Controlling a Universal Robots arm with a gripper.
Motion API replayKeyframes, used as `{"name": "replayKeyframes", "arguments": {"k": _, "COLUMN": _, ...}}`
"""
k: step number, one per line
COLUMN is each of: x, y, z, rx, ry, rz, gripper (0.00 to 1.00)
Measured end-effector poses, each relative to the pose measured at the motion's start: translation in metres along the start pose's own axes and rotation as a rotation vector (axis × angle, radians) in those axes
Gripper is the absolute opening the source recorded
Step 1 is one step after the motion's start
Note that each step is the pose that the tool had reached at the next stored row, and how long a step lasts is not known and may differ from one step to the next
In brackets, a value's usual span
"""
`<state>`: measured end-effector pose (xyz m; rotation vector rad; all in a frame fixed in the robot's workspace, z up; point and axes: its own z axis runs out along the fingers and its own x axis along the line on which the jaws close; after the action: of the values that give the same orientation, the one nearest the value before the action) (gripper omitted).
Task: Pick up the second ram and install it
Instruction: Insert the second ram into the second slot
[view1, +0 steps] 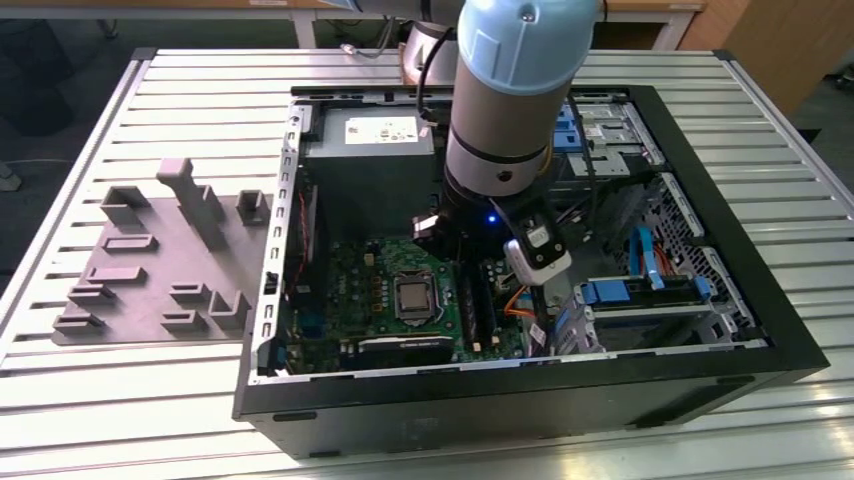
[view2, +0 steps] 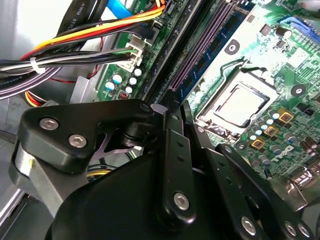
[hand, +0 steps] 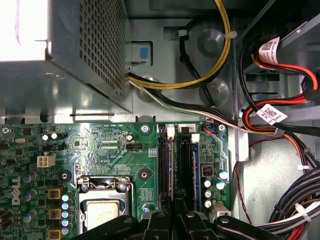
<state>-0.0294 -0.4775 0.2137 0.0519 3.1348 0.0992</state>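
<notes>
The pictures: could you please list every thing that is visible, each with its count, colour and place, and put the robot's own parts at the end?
Computer case: one, black, open, on the slatted table.
Slatted table: one, pale grey, under everything.
Fixture plate: one, grey, ridged, at the exterior view's left of the case.
Motherboard: one, green, on the case floor.
Processor socket: one, silver, on the motherboard.
Memory slots: several, black, beside the socket.
Power supply: one, grey, at the case's far end.
Cable bundle: one, black, red, orange and yellow, beside the motherboard.
Robot arm: one, light blue and grey, reaching into the case.
Gripper: one, black, just above the memory slots.
</notes>
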Motion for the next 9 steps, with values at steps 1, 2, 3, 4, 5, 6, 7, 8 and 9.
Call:
{"name": "replayKeyframes", "arguments": {"k": 1, "x": 0.0, "y": 0.0, "z": 0.0, "rx": 0.0, "ry": 0.0002, "rz": -0.003, "gripper": 0.14}}
{"name": "replayKeyframes", "arguments": {"k": 2, "x": -0.0001, "y": 0.0, "z": 0.0, "rx": 0.0, "ry": 0.0004, "rz": -0.007, "gripper": 0.14}}
{"name": "replayKeyframes", "arguments": {"k": 3, "x": -0.0002, "y": 0.0, "z": 0.0, "rx": 0.0, "ry": 0.0008, "rz": -0.012, "gripper": 0.14}}
{"name": "replayKeyframes", "arguments": {"k": 4, "x": -0.0002, "y": 0.0, "z": 0.0, "rx": 0.0001, "ry": 0.001, "rz": -0.016, "gripper": 0.14}}
{"name": "replayKeyframes", "arguments": {"k": 5, "x": -0.0003, "y": 0.0, "z": 0.0001, "rx": 0.0, "ry": 0.0013, "rz": -0.021, "gripper": 0.14}}
{"name": "replayKeyframes", "arguments": {"k": 6, "x": -0.0003, "y": 0.0, "z": 0.0002, "rx": -0.0001, "ry": 0.0015, "rz": -0.024, "gripper": 0.14}}
{"name": "replayKeyframes", "arguments": {"k": 7, "x": -0.0003, "y": 0.0, "z": 0.0008, "rx": -0.0003, "ry": 0.0015, "rz": -0.025, "gripper": 0.14}}
{"name": "replayKeyframes", "arguments": {"k": 8, "x": -0.0003, "y": -0.0001, "z": 0.0014, "rx": -0.0002, "ry": 0.0015, "rz": -0.025, "gripper": 0.14}}
{"name": "replayKeyframes", "arguments": {"k": 9, "x": -0.0003, "y": -0.0001, "z": 0.0021, "rx": -0.0002, "ry": 0.0016, "rz": -0.025, "gripper": 0.14}}
